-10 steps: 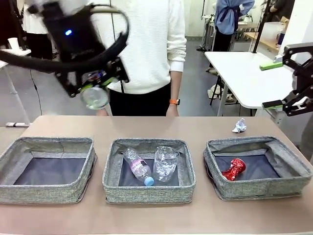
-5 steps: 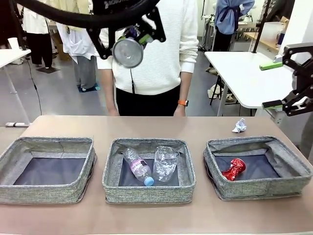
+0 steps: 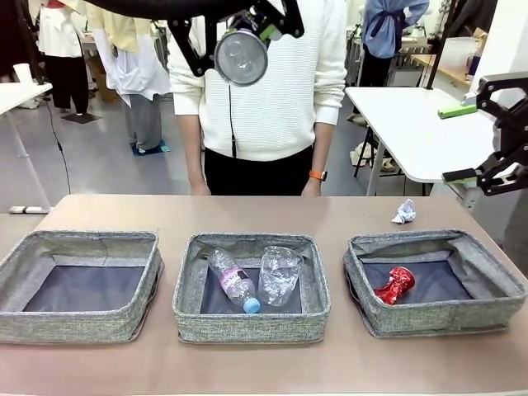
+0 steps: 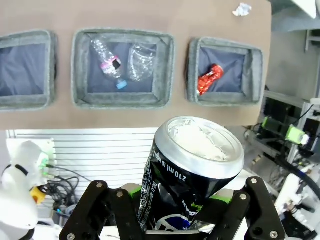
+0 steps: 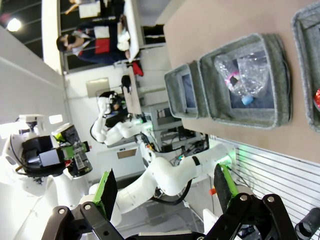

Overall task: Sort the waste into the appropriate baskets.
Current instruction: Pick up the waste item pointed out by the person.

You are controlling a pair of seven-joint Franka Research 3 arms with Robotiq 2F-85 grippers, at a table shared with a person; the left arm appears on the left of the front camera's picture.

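My left gripper (image 3: 241, 37) hangs high above the table, over the middle basket (image 3: 247, 326), shut on the dark silver-topped can (image 3: 241, 56). The left wrist view looks down past the gripper (image 4: 180, 215) and the can (image 4: 192, 170) at the three grey baskets. The middle basket holds the blue-capped bottle (image 3: 233, 282) and the clear cup (image 3: 279, 276). The crushed red can (image 3: 394, 285) lies in the right basket (image 3: 437, 322), and the left basket (image 3: 82, 326) holds nothing. A white paper ball (image 3: 403, 213) lies on the table behind the right basket. My right gripper (image 3: 459, 143) stands open off the table's right edge.
A person in a white sweater (image 3: 272, 107) stands at the far side, hands hanging at the table's far edge. A white side table (image 3: 412, 124) stands beyond the right gripper. Bare tabletop runs behind and in front of the baskets.
My left gripper has carried the can up and to the right, from above the left basket to above the middle one. The person has shifted slightly right. The right arm is still.
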